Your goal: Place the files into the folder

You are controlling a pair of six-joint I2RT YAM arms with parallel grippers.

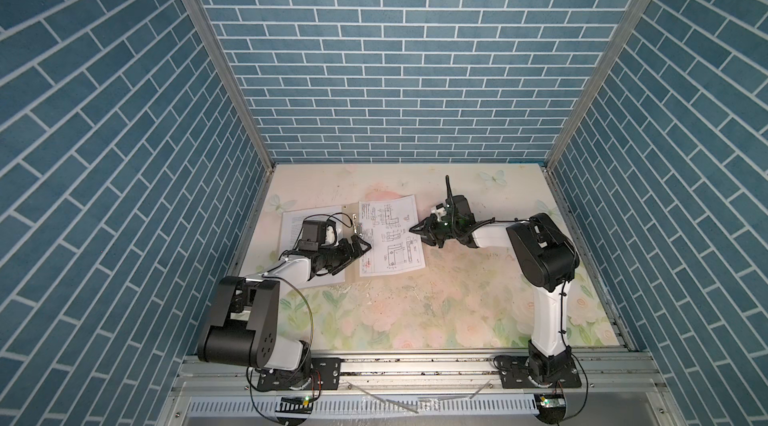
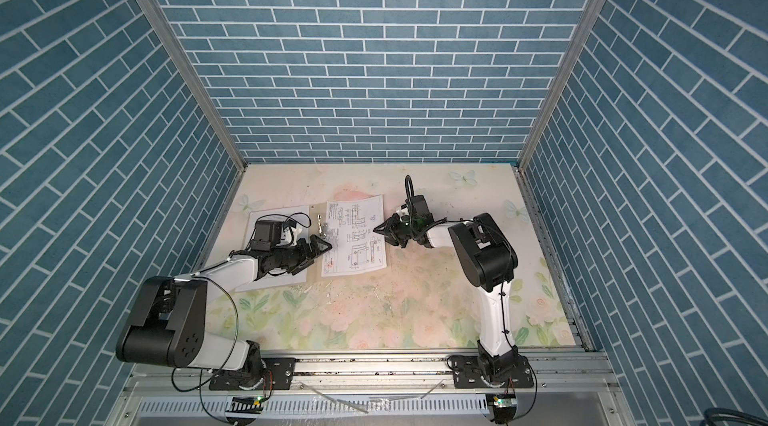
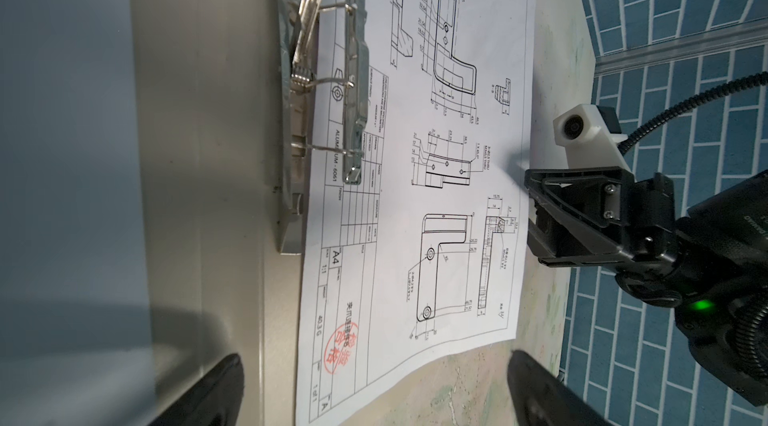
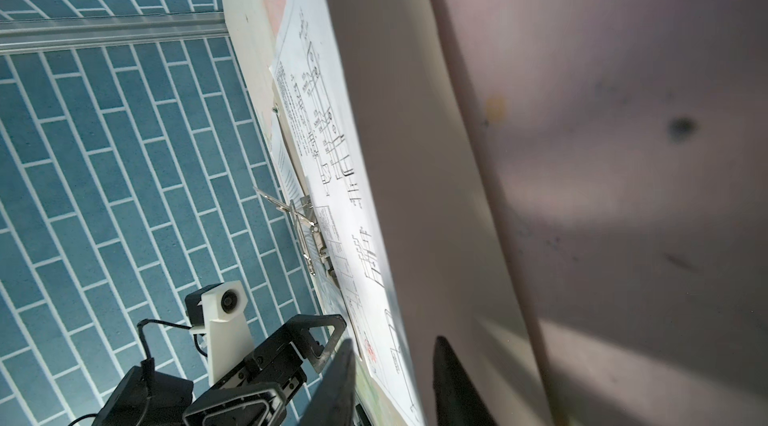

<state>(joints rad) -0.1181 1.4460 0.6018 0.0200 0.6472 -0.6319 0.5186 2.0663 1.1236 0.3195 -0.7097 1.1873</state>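
So, the left gripper (image 1: pixel 357 255) is seen spread as wide as it goes, with nothing caught between the fingers. It's hung low over the middle of the open folder (image 3: pixel 199 132), just beside the metal ring mechanism (image 3: pixel 299 83) on the spine.

The right gripper (image 1: pixel 420 232) is parked at the outer long edge of the drawing sheet (image 1: pixel 390 236), on the side away from the rings. Its jaws are seen a little apart in the right wrist view, with the sheet's edge lying in the gap. Whether the paper is actually being touched can't be told.

The drawing sheet is laid flat on the right side of the folder, printed side up. Its inner edge is tucked at the ring mechanism, with the wire rings arched over it. The card under that sheet is mostly hidden, with a band of it seen between the sheet's outer edge and the floral tabletop (image 1: pixel 415 311).

The text sheet (image 1: pixel 293 232) is laid on the folder's left half and partly covered by the left arm in both top views. A strip of bare tan card is left showing between the two sheets.

The folder itself is placed toward the back left of the tabletop, and everything is boxed in by blue brick walls (image 1: pixel 395 49).
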